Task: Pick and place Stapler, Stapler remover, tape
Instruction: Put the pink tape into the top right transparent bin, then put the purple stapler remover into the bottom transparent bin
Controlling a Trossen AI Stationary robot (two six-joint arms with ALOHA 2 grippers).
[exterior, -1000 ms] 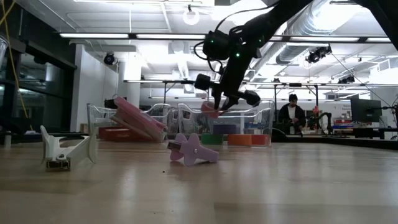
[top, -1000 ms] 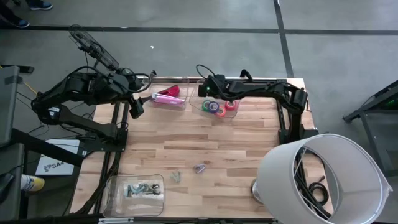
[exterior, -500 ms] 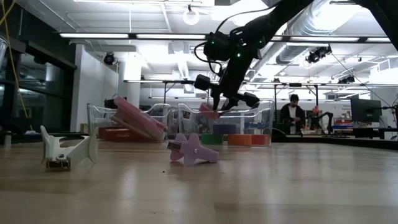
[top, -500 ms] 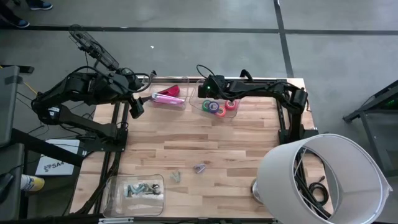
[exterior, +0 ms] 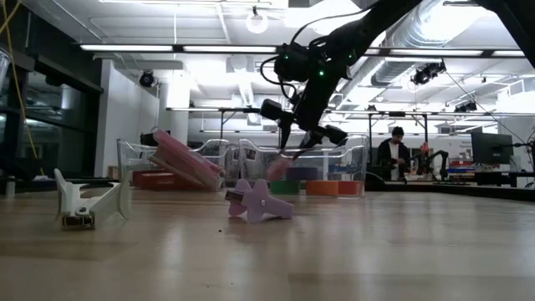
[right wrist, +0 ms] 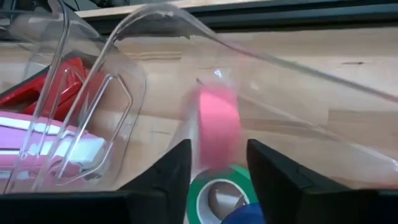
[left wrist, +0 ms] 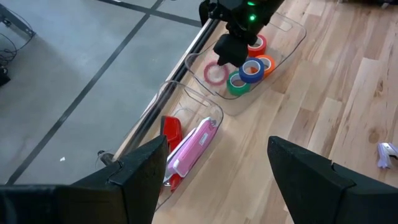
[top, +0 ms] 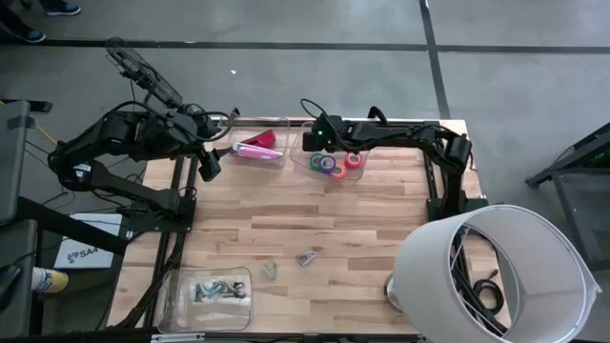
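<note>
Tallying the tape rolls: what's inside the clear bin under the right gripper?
In the clear bin: a green roll, a blue-topped roll, an orange one, a red one and a pink roll below the right gripper. The rolls beneath the gripper are visible.

Legible text: one partial only. White sheet (top: pixel 78 252) on floor left of table, high view: dark letters approx. "SA", rest cut off/unclear. No readable labels, brands or nos. on the clear bins, tape rolls, staplers, arms or lamp shade. Background room signs in low view: too small to read.
</note>
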